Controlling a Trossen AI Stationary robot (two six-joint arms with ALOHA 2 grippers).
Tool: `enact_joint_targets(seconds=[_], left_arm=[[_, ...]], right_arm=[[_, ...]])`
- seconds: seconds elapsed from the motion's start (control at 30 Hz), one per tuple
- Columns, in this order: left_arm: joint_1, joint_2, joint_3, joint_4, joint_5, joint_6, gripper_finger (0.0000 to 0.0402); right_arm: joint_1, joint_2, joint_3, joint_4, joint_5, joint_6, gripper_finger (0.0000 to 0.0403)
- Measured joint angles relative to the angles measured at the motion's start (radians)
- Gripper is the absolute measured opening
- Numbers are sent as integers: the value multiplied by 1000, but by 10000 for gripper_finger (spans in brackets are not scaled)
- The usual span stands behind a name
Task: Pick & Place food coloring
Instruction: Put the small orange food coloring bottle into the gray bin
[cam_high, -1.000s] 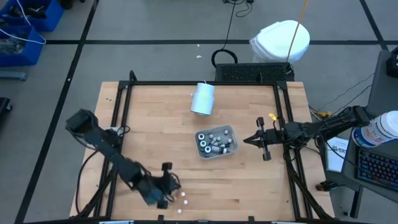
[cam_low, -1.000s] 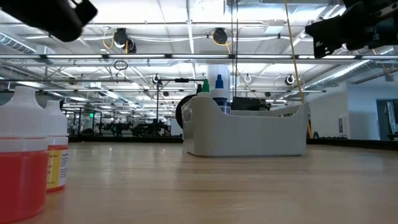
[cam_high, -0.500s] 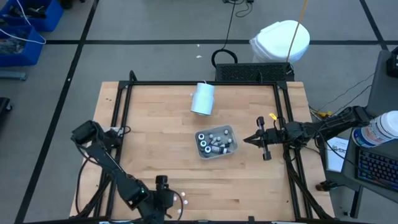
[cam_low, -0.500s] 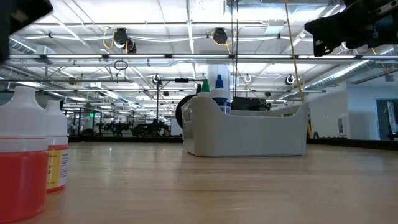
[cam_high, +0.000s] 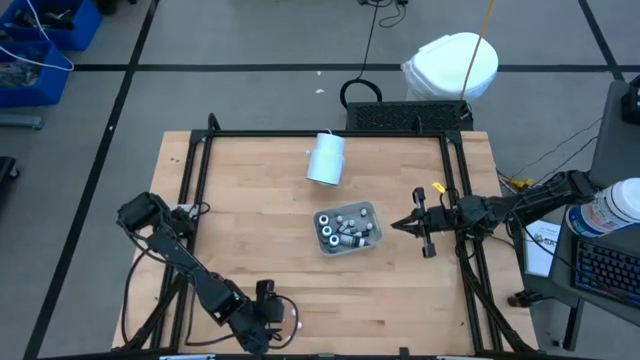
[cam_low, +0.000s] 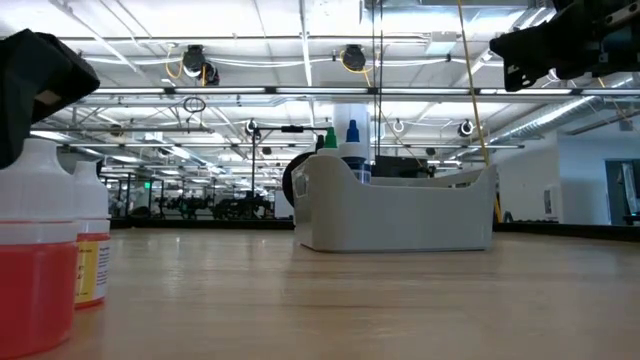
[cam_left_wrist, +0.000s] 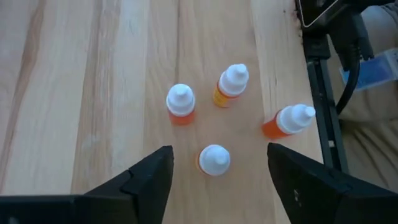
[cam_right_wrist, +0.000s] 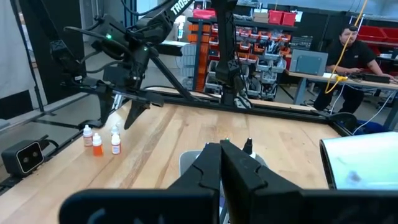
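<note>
Several small food coloring bottles with white caps and orange-red contents stand near the table's near edge. In the left wrist view three stand upright. Another upright bottle stands between the fingers of my open left gripper, which slants down over it without touching. More bottles lie in the pale tray. My right gripper waits shut and level to the right of the tray.
A pale blue-white cylinder lies on its side at the table's far middle. A black rail runs along the table's edge close to one of the bottles. Bare wood lies between the bottle group and the tray.
My left gripper has gone toward the table's near edge and down, tipping more steeply over the group of bottles. The bottles and the tray have stayed where they were.
</note>
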Motion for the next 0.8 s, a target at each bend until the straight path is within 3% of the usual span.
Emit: enact_joint_targets(seconds=[0.13,0.3,0.8], left_arm=[[6,0,-16,13,2,-20,242],[6,0,-77,153,-11,-49,226],[-3,10,-89,165,-26,-17,225]], right_arm=[[0,0,0,0,0,0,0],[0,0,0,0,0,0,0],[0,0,0,-1,0,0,0]])
